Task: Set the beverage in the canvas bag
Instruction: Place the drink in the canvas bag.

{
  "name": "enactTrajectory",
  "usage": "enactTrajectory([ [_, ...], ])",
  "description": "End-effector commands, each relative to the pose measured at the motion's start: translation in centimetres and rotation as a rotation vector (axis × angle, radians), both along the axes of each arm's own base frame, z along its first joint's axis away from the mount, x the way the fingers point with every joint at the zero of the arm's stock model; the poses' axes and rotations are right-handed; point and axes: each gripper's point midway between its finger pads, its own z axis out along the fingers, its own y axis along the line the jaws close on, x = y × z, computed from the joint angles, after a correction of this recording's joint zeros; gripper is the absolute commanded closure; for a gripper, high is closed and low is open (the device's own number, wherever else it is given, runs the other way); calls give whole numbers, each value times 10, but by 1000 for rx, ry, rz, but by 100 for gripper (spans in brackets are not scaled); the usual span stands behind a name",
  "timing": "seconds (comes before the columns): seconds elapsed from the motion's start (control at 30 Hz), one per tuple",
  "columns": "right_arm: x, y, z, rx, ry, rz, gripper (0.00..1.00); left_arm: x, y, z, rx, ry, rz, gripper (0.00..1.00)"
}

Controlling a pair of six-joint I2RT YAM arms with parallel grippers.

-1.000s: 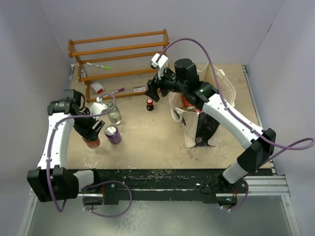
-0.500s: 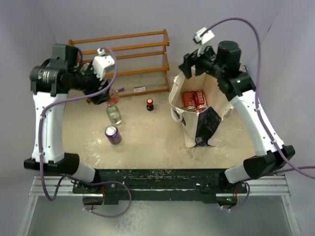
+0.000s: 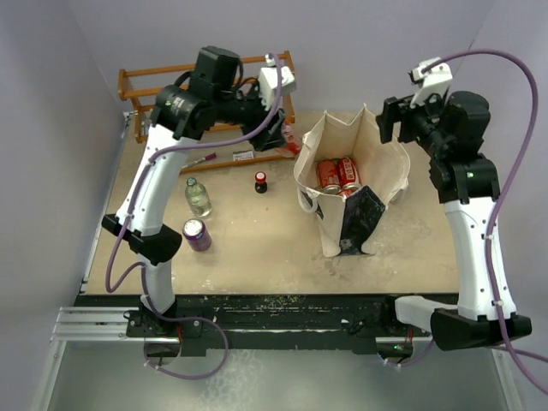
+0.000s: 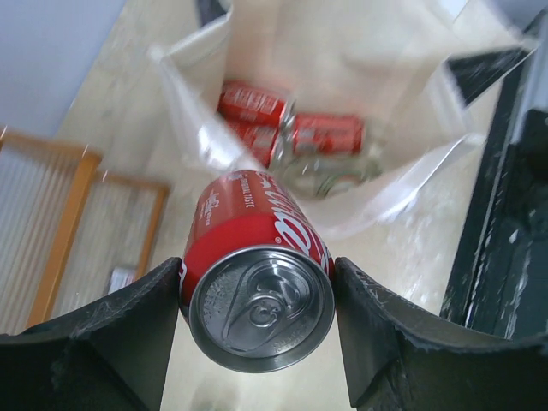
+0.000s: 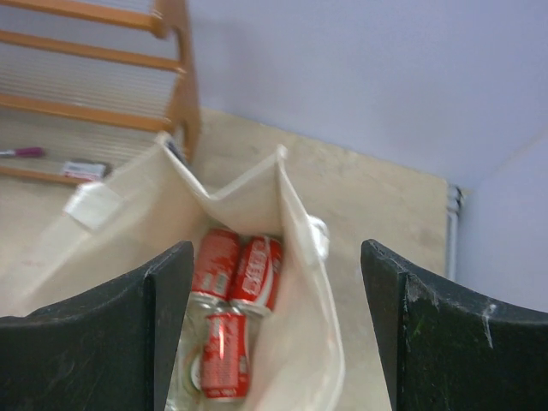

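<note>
My left gripper (image 3: 288, 139) is shut on a red cola can (image 4: 254, 224), held in the air just left of the canvas bag's rim; in the left wrist view (image 4: 257, 295) the can's silver top faces the camera. The cream canvas bag (image 3: 340, 137) stands open at the table's centre-right, its black panel (image 3: 360, 218) facing front. Three red cans (image 3: 335, 173) lie inside it, also seen in the right wrist view (image 5: 229, 300). My right gripper (image 3: 390, 120) is open and empty, raised over the bag's back right corner (image 5: 276, 330).
A purple can (image 3: 197, 234), a clear bottle (image 3: 198, 197) and a small dark bottle with a red cap (image 3: 260, 181) stand on the table left of the bag. A wooden rack (image 3: 145, 86) with pens and small items stands at the back left.
My left arm lifted the red can from the front left of the table and swung it up and right to the bag's rim. My right arm pulled back to the right.
</note>
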Motion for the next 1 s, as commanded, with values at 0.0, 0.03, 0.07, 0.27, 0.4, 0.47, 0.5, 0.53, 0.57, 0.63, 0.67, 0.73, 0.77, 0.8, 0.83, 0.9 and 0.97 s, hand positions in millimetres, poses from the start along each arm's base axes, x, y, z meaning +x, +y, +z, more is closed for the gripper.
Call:
enactTrajectory([
  [0.0,-16,-36,-18,-14,50,-104,20,-8,-51,91,-314,-211,-110,100],
  [0.03,-20,-38,-23,-19,65,-101,20,-10,-61,97,-348,-224,-132,100],
  [0.07,-25,-40,-29,-20,83,-102,20,-10,-71,99,-370,-226,-149,100],
  [0.27,-49,-44,-64,-17,169,-95,20,-10,-123,76,-399,-160,-215,100],
  [0.4,-56,-44,-72,-19,180,-90,20,-6,-154,48,-384,-103,-239,100],
  [0.47,-58,-42,-79,-17,194,-76,20,-7,-167,33,-370,-74,-256,100],
  [0.5,-59,-41,-81,-11,197,-70,20,-9,-174,25,-361,-59,-267,100],
  [0.53,-61,-41,-85,-4,203,-69,20,-12,-180,19,-355,-49,-280,100],
  [0.57,-63,-42,-88,3,209,-73,20,-13,-186,12,-347,-37,-287,100],
  [0.63,-66,-43,-91,14,209,-80,20,-16,-197,-2,-336,-9,-301,100],
  [0.67,-68,-45,-93,20,209,-85,20,-15,-202,-8,-332,3,-305,100],
  [0.73,-72,-49,-93,33,202,-101,21,-14,-210,-22,-317,28,-306,100],
  [0.77,-74,-50,-94,41,200,-108,21,-13,-213,-30,-311,45,-309,100],
  [0.8,-76,-52,-94,48,198,-117,21,-13,-216,-37,-307,63,-314,100],
  [0.83,-78,-54,-95,55,197,-125,21,-13,-219,-44,-301,83,-319,100],
  [0.9,-82,-60,-95,66,191,-148,21,-15,-225,-57,-292,120,-333,100],
  [0.97,-86,-64,-97,79,187,-166,21,-19,-230,-70,-285,158,-357,100],
])
